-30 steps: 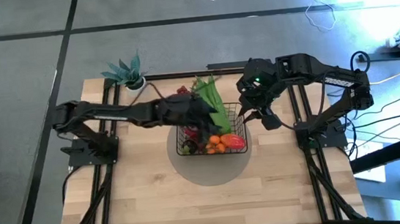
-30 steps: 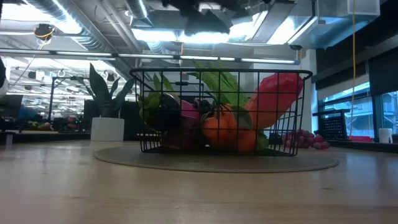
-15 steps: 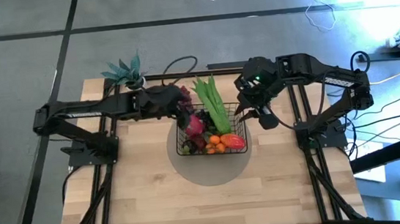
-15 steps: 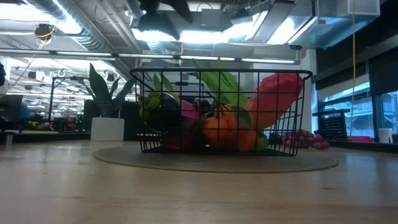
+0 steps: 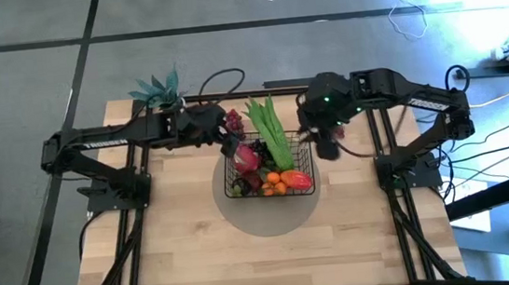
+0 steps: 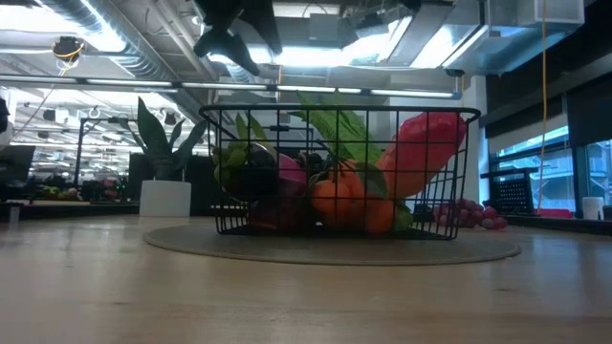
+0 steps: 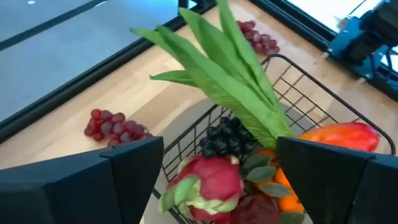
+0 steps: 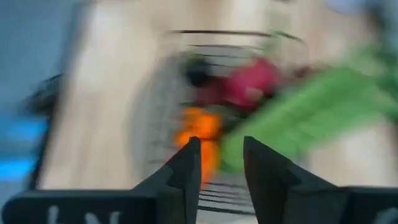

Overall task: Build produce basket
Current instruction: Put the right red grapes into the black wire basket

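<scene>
One black wire basket (image 5: 268, 171) sat mid-bench (image 5: 182, 262) on a round grey mat (image 6: 325, 250). It held one pink dragon fruit (image 7: 208, 180), one dark grape bunch (image 7: 229, 138), long green pods (image 7: 217, 68), oranges (image 6: 337, 201) and one red-yellow mango (image 7: 339, 135). Two red grape bunches (image 7: 115, 126) lay outside on the bench. The left gripper (image 7: 217, 165) hung released, empty, over the basket's edge; the right gripper (image 8: 219, 163) stood parted, empty, beside it

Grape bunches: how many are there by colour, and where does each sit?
Red grape bunches, on the table outside the basket: 2 (one, another)
Dark grape bunch, inside the basket: 1
Total: 3
</scene>
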Tool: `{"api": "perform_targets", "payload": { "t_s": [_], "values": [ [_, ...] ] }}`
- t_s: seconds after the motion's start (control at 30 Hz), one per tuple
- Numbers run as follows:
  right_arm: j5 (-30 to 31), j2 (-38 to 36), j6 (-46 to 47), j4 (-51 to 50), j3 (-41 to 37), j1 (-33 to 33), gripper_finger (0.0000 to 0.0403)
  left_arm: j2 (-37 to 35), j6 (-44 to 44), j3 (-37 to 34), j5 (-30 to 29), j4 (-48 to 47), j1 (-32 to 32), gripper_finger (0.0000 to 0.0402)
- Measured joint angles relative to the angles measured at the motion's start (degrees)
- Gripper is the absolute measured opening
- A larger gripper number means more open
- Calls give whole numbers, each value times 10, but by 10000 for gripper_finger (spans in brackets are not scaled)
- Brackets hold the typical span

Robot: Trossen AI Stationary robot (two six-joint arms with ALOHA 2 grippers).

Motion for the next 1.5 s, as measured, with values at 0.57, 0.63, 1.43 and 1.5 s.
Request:
{"api": "perform_targets", "payload": {
  "t_s": [0.57, 0.63, 1.43, 1.5],
  "values": [
    [193, 145, 373, -143, 0, -215, 106, -34, 68, 1, 29, -93, 75, 298],
    [193, 166, 381, -161, 0, -237, 106, -39, 83, -1, 30, -114, 84, 298],
    [188, 347, 237, -198, 0, -382, 106, -40, 60, 0, 96, -119, 117, 298],
    [172, 359, 226, -199, 0, -390, 106, -40, 60, 0, 95, -119, 117, 298]
  ]
}}
